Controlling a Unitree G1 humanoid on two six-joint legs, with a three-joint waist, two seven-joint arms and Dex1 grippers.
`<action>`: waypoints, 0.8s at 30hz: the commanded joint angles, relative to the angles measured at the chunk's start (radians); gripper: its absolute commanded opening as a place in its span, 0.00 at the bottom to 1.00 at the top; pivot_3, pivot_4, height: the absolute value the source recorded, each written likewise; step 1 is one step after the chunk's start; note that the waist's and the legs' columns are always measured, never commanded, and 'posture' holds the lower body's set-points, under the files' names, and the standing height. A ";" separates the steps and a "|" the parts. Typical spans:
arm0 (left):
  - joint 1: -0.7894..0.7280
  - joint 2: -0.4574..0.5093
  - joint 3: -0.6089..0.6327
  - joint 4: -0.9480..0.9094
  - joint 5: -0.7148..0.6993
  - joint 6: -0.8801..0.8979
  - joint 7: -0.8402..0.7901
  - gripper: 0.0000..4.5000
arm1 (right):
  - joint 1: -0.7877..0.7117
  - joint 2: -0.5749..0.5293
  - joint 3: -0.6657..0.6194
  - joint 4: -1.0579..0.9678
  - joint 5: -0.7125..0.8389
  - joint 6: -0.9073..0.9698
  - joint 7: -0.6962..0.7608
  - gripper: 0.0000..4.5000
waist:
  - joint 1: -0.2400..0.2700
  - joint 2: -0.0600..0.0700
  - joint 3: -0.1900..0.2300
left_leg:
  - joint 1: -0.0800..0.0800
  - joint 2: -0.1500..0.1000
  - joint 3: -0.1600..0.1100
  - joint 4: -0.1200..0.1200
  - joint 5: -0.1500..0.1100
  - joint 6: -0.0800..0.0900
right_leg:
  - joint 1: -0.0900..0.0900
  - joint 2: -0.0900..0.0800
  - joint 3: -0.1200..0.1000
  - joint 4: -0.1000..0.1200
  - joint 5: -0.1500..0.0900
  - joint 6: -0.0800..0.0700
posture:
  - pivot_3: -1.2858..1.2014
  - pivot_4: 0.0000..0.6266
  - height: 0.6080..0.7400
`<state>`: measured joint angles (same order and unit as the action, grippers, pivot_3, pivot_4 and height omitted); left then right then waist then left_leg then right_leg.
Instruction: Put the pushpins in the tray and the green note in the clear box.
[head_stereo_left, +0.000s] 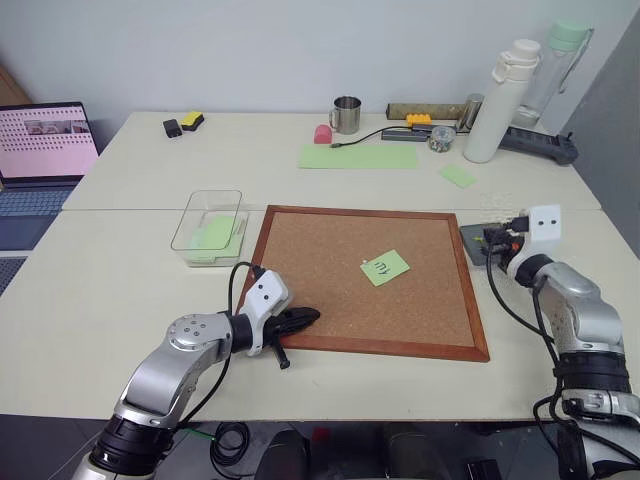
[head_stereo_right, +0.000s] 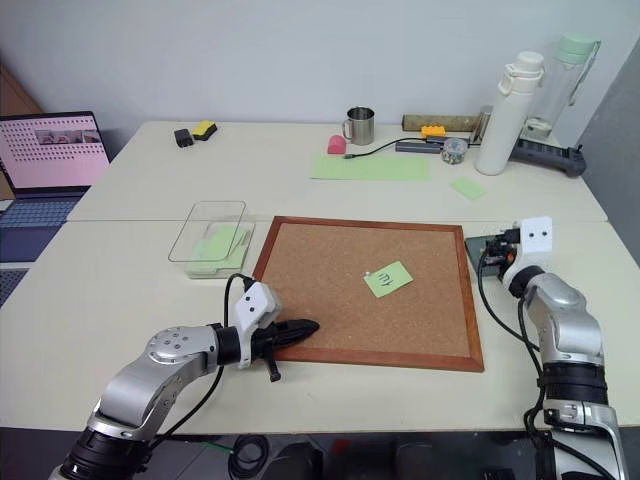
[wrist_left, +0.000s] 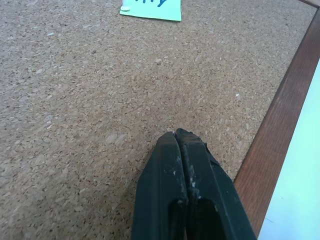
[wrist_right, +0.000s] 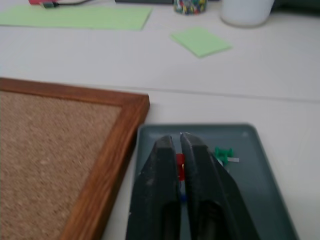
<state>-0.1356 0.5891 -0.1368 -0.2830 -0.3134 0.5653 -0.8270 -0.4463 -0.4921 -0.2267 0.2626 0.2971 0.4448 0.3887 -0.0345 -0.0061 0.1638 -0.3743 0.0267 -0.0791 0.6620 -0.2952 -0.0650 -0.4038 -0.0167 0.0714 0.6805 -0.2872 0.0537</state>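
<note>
Cork board (head_stereo_left: 375, 280): green note (head_stereo_left: 385, 267) lies on it. My left end effector (wrist_left: 176, 134) closed, empty, over its near edge. Right end effector (wrist_right: 179, 139) slightly parted above tray (wrist_right: 260, 170) beside board; pushpins (wrist_right: 223, 153) inside. Clear box (head_stereo_left: 210, 226) beyond board's left side.

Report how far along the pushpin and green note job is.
Done: a green pushpin lies in the dark-grey square tray. In hand: the right gripper sits over that tray, a red pushpin showing between its slightly parted fingers. Left: the scribbled light-green square note lies on the cork board with a white pin at its corner, not in the clear plastic box. The left gripper is shut over the board.
</note>
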 joint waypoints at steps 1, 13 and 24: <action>0.018 0.024 0.011 0.012 0.007 0.013 0.002 0.00 | -0.048 -0.001 -0.038 0.010 0.020 -0.034 0.008 0.27 | 0.000 0.000 0.000 | 0.000 0.000 0.000 0.000 0.000 0.000 | 0.000 0.000 0.000 0.000 0.000 0.000 | 0.52 0.24 1.00; 0.025 0.024 0.014 -0.004 0.000 0.023 0.010 0.00 | -0.015 0.016 0.039 -0.128 0.073 -0.059 0.177 0.76 | -0.001 0.000 0.000 | 0.000 0.000 0.000 0.000 0.000 0.000 | 0.000 0.000 0.000 0.000 0.000 0.000 | 0.52 0.24 1.00; 0.036 0.026 0.012 -0.037 -0.007 0.048 0.021 0.00 | 0.032 0.156 0.338 -0.299 0.046 -0.056 0.303 0.76 | -0.006 0.000 0.000 | 0.000 0.001 -0.001 0.000 0.000 0.000 | 0.000 0.001 -0.001 0.000 0.000 0.000 | 0.52 0.24 1.00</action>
<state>-0.1235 0.5977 -0.1258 -0.3063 -0.3233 0.5904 -0.8157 -0.4116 -0.3538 0.0805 0.0070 0.3512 0.4083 0.6776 -0.0405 -0.0060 0.1641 -0.3745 0.0281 -0.0804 0.6620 -0.2953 -0.0650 -0.4041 -0.0155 0.0705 0.6803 -0.2872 0.0537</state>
